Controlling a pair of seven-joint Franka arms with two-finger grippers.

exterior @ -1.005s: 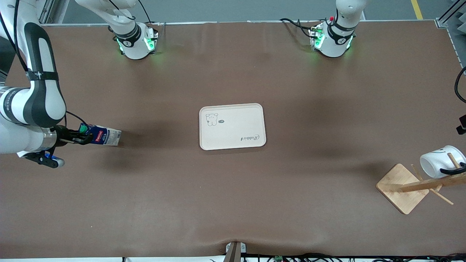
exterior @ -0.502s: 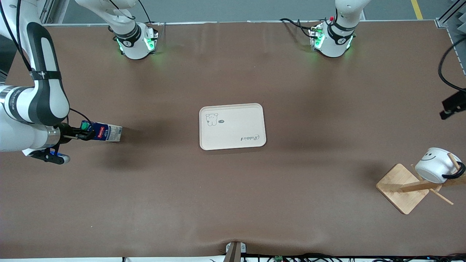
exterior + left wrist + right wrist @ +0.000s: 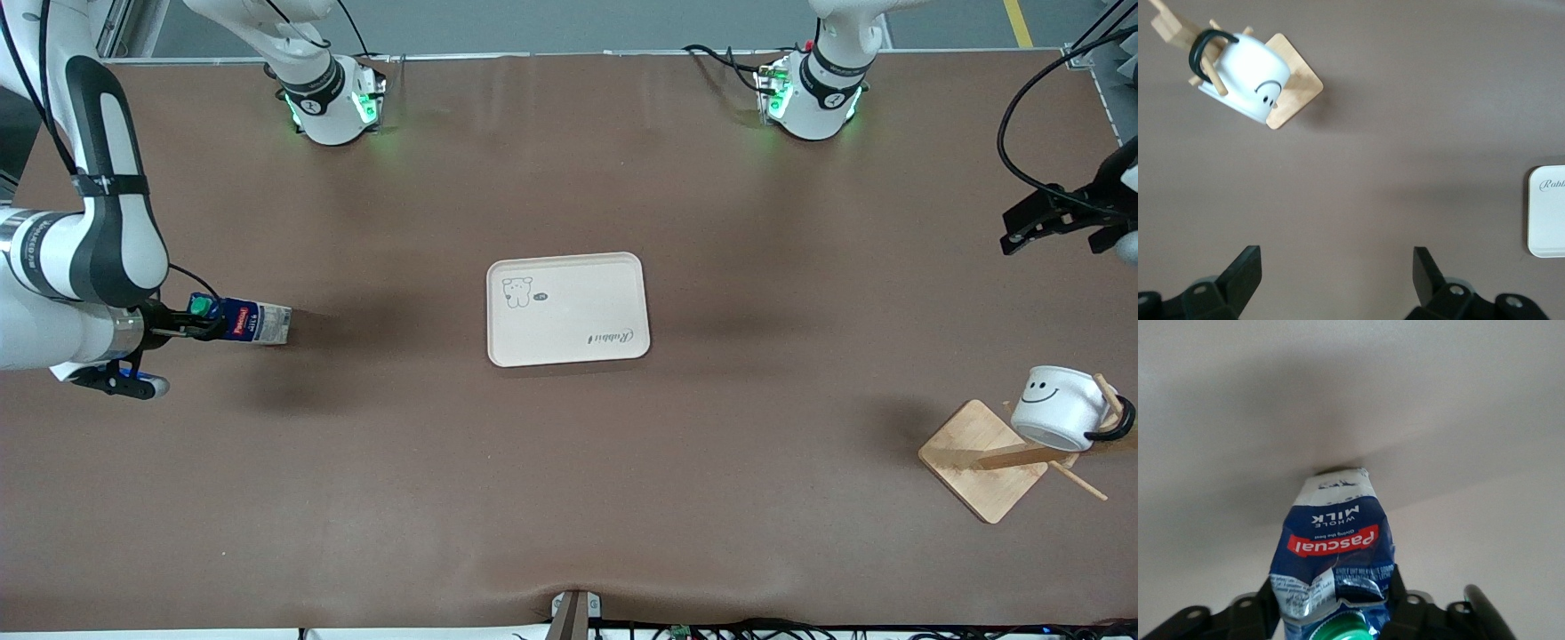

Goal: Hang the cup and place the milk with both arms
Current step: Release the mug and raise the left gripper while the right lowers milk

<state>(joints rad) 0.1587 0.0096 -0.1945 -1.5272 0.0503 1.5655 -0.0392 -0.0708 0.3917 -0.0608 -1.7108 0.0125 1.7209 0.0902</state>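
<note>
The cup [image 3: 1058, 404], a white mug with a black handle and smiley face, hangs by its handle on a peg of the wooden rack [image 3: 982, 458] near the left arm's end of the table. It also shows in the left wrist view [image 3: 1245, 77]. My left gripper [image 3: 1022, 227] is open and empty [image 3: 1337, 277], up over bare table, apart from the cup. My right gripper [image 3: 200, 322] is shut on the milk [image 3: 253, 322], a dark blue carton with a green cap. It grips the cap end [image 3: 1333, 600] and holds the carton [image 3: 1335, 533] roughly upright, low over the table.
A cream tray [image 3: 622, 267] with a bear drawing lies at the table's middle; its corner shows in the left wrist view [image 3: 1548, 227]. The rack's square base [image 3: 1298, 90] and slanted pegs stand near the table edge.
The left gripper has drawn away from the rack toward the robots' side. The cup has swung down on its peg, face turned to the camera. The right gripper has shifted slightly with the milk.
</note>
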